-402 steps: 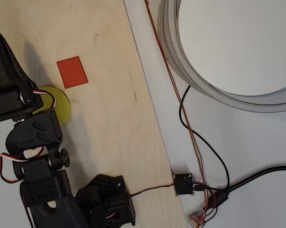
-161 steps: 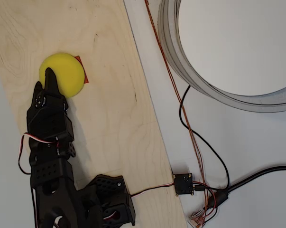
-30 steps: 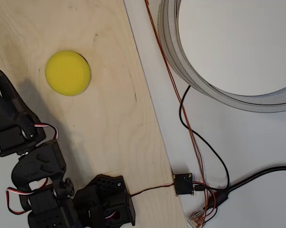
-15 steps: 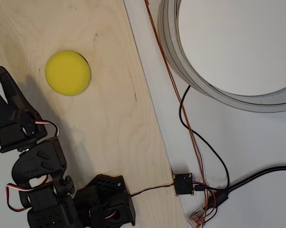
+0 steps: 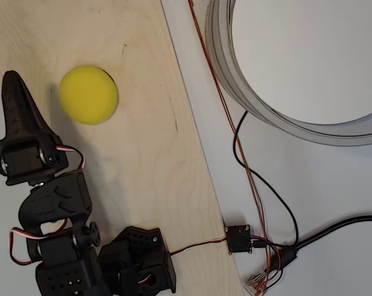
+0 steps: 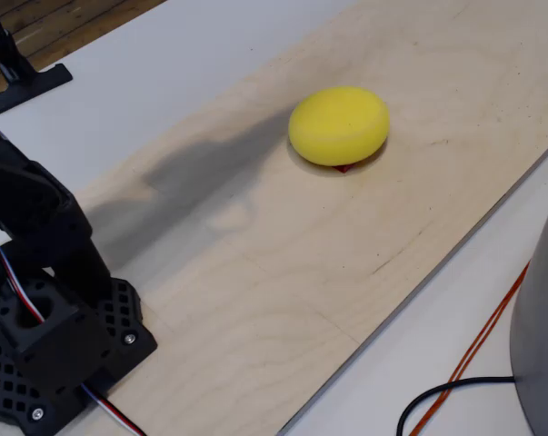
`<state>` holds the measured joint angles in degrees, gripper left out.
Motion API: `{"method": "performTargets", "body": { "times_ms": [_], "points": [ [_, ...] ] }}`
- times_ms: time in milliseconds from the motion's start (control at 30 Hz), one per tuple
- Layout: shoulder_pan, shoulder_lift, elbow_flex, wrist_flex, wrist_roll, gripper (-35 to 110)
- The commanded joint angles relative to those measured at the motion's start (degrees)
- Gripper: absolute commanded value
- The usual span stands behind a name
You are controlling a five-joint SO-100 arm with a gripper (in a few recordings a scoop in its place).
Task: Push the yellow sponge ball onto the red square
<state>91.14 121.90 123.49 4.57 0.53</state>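
**Ball Seated on Red Patch, Gripper Held Apart**

The jaws are seen pressed together into a single dark point in the overhead view, with nothing held between them. The gripper (image 5: 14, 92) is pointed toward the top of that picture and is set to the left of the yellow sponge ball (image 5: 88, 94), with a strip of bare wood visible between the two; no contact is shown. Behind the tip, the black wrist block and a servo with red, white and black leads are seen, and the arm (image 5: 53, 209) is traced down to its black base (image 5: 139, 262) at the lower left corner of the wooden board (image 5: 142, 154).

The ball is found resting on the board, in its upper left part in the overhead view. In the fixed view the ball (image 6: 339, 125) is shown sitting squarely over the red square (image 6: 343, 167), of which only a thin sliver is exposed at the ball's near edge. From above, the patch is covered entirely by the ball.

The board is laid on a white table (image 5: 309, 185). To its right, a large grey ring (image 5: 235, 80) is placed, and thin orange wires (image 5: 216, 86) and a black cable (image 5: 284, 213) are run past a small black circuit module (image 5: 239, 238).
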Motion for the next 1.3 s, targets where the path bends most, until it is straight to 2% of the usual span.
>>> {"method": "performTargets", "body": {
  "times_ms": [0,200,233,300,333,500,567,600,667,733,833,1000,1033,1067,1100,1267],
  "points": [
    [-2.46,3.25,0.79,0.18,-5.10,37],
    [-2.72,2.46,0.00,-0.70,-7.21,34],
    [-2.72,2.20,-0.53,-0.79,-6.86,29],
    [-1.76,1.58,-1.58,-2.02,-3.34,4],
    [-1.23,0.35,-2.72,-1.76,-3.16,0],
    [1.67,-2.29,-2.29,-1.41,1.93,0],
    [1.23,-0.97,-0.35,-4.48,1.76,0],
    [0.88,-0.26,0.53,-5.71,0.70,4],
    [-0.70,0.53,1.85,-5.80,-3.69,29],
    [-2.11,2.11,3.52,-5.80,-6.42,35],
    [-2.55,2.72,4.22,-6.33,-7.56,36],
    [-2.46,2.64,3.60,-7.12,-6.94,30],
    [-2.20,2.72,3.78,-8.53,-4.83,20],
    [-1.67,2.64,3.25,-8.96,-2.20,4],
    [-0.97,1.76,2.11,-8.70,-0.62,0],
    [1.41,-1.41,1.58,-8.17,3.96,0]
  ]
}}
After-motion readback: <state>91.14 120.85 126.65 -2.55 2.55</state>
